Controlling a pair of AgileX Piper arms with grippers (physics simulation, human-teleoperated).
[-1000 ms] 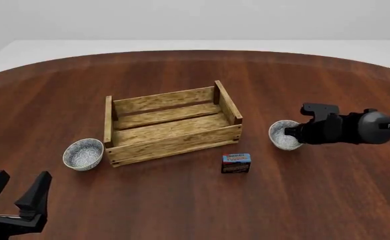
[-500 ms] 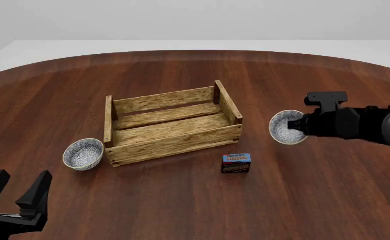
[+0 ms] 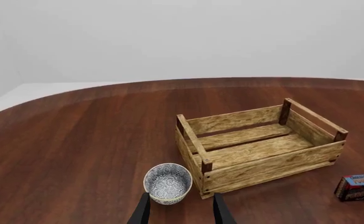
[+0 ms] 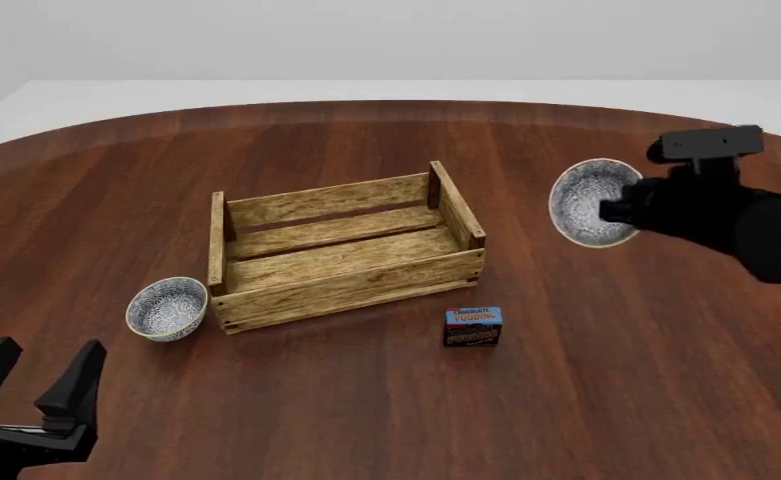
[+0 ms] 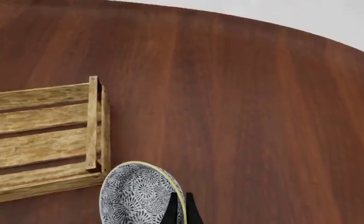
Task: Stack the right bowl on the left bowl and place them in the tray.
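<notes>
1. Right pincer (image 4: 613, 210) is clamped on the rim of the right bowl (image 4: 590, 203), holding it tilted up off the table (image 4: 363, 400), to the right of the tray (image 4: 343, 252).
2. Left bowl (image 4: 167, 308) sits on the table just left of the tray.
3. Left pincer (image 4: 37, 385) hangs open near the front-left edge, holding nothing.
4. Small pudding box (image 4: 473, 327) sits in front of the tray.

The black right gripper (image 5: 182, 208) is showing only its thin fingertips in the right wrist view; the picture's edge is cutting off the rest. That edge is also cutting the patterned grey-and-white bowl (image 5: 141, 197) it is pinching. In the front view, the black left gripper (image 4: 43, 388) is running off the corner. The writing on the small blue-and-brown box (image 4: 473, 327) is small but readable.
</notes>
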